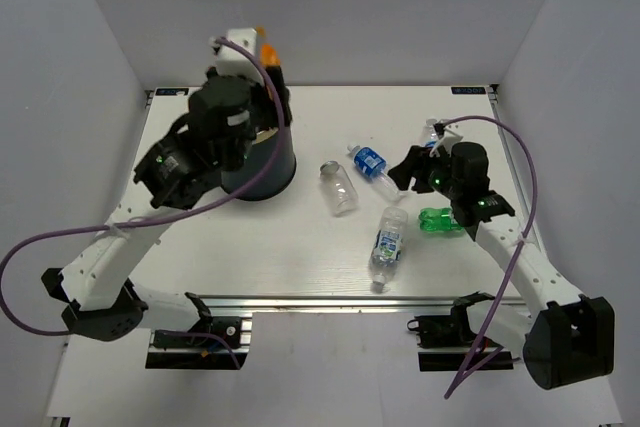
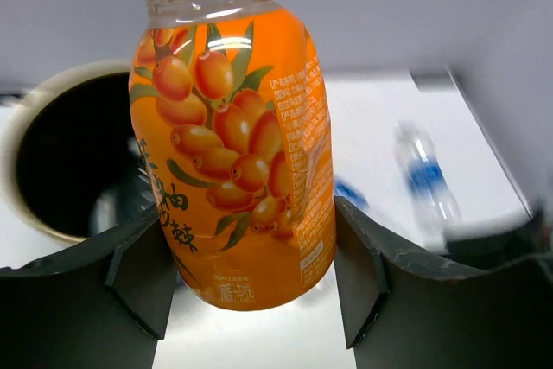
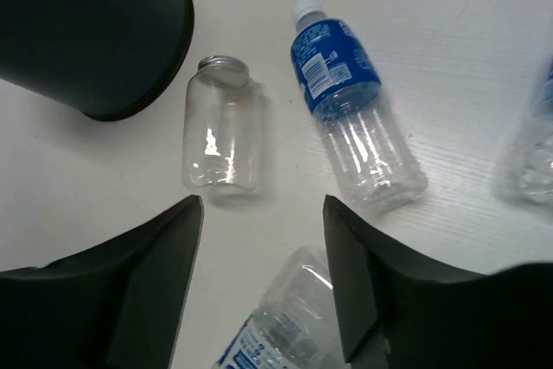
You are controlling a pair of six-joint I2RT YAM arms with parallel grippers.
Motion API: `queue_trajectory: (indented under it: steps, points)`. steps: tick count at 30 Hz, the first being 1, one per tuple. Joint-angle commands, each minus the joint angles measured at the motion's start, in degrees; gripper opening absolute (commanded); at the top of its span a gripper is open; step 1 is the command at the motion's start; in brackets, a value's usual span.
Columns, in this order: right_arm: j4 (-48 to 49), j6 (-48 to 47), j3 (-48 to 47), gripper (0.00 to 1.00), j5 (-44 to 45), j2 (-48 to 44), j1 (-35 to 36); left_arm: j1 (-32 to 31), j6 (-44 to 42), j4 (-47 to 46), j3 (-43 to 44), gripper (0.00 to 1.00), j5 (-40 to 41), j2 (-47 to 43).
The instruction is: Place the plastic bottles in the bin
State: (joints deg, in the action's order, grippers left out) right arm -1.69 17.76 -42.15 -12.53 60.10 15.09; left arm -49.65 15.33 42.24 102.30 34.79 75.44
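The white tabletop (image 1: 280,247) carries the dark bin (image 1: 275,175), which stands upright at the left. In the middle lie the plain clear bottle (image 1: 339,188) and the far blue-label bottle (image 1: 371,166). Nearer lies the near blue-label bottle (image 1: 388,242), and the green bottle (image 1: 437,220) lies beside it.

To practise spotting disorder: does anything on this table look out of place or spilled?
Bottles lie scattered on their sides across the table, including the plain clear bottle, a blue-labelled bottle and the green bottle. No spill is visible.
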Motion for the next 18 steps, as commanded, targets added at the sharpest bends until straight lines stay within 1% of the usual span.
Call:
queue_trajectory:
  steps: [1,2,3,5,6,7,9,11,12,14,16,18]
  points:
    - [-1.11,-1.85,-2.59,0.75,-2.85,1.86,1.95,2.36,-6.01,3.37,6.58,0.25,12.31,6.72]
    - [-1.73,-2.2,-2.67,0.8,-2.67,1.95,2.65,3.84,-6.54,4.16,8.25,0.26,12.32,8.57]
    - [-2.17,-2.64,-3.28,0.81,-1.89,2.39,3.27,4.73,-7.5,4.69,10.44,0.26,13.11,11.89]
    - [-4.36,-2.9,-3.55,0.87,-1.27,2.83,4.85,7.18,-7.51,4.7,10.98,0.28,13.12,14.29]
    - [-4.89,-2.91,-3.73,0.9,0.3,3.1,5.29,8.15,-7.51,4.17,10.47,0.31,13.12,15.08]
    - [-6.46,-2.99,-3.81,0.9,1.01,3.1,5.73,9.12,-7.51,3.56,10.46,0.33,13.12,16.39]
    - [-7.44,-2.64,-3.82,0.9,2.59,3.1,7.75,12.2,-8.13,2.42,8.45,0.33,11.1,17.46]
    - [-8.24,-1.85,-3.38,0.9,4.27,2.75,9.51,14.39,-8.13,1.36,6.79,0.37,8.91,18.51]
    - [-8.32,-1.68,-2.59,0.9,4.8,2.57,10.39,16.41,-8.13,0.66,6.07,0.37,8.29,19.3]
    - [-8.41,-2.11,-2.06,0.9,7.08,1.52,11.1,18.44,-8.13,-1.27,4.41,0.37,6.44,20.09]
    - [-8.41,-2.2,-1.44,0.9,8.57,1.08,12.33,20.9,-7.6,-2.42,4.4,0.37,4.87,20.98]
    - [-8.68,-2.72,-1.27,0.9,9.28,1.16,13.29,22.83,-7.6,-2.42,4.4,0.41,3.72,22.29]
